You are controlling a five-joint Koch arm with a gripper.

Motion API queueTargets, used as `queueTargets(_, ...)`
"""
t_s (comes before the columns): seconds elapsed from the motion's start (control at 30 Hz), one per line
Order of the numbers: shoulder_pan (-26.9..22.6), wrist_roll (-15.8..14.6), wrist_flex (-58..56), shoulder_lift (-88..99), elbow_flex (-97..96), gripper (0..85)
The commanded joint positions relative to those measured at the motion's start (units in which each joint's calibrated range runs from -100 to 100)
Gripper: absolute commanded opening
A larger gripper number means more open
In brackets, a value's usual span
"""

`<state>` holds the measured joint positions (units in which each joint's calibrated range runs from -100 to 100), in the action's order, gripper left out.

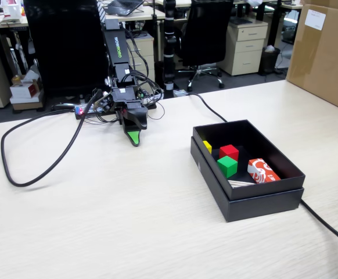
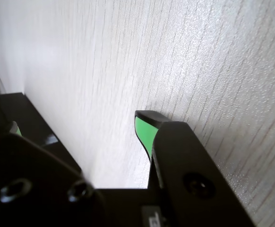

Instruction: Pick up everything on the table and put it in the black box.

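Judging from the fixed view, the red cube (image 1: 229, 151) already sits inside the black box (image 1: 261, 204), beside a green cube (image 1: 227, 165) and a printed packet (image 1: 262, 170). The gripper (image 1: 133, 138) rests low over the bare surface (image 1: 128, 221), well apart from the box. Parking gently is all that remains. In the wrist view both green-lined fingertips show with a wide gap between them, so I can tell that the gripper is spread, not pressed together.

The hand (image 1: 134, 138) shows 2 green tips; its other jaw is partly in view.
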<state>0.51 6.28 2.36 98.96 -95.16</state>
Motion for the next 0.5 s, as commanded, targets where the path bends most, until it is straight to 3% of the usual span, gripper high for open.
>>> queueTargets(0.0,0.0,-0.7,-0.8,-0.5,-1.6,47.5)
queueTargets(0.1,0.0,-1.9,-0.8,-0.3,-1.6,47.2)
queueTargets(0.47,-0.1,-1.9,-0.8,-0.3,-1.6,48.9)
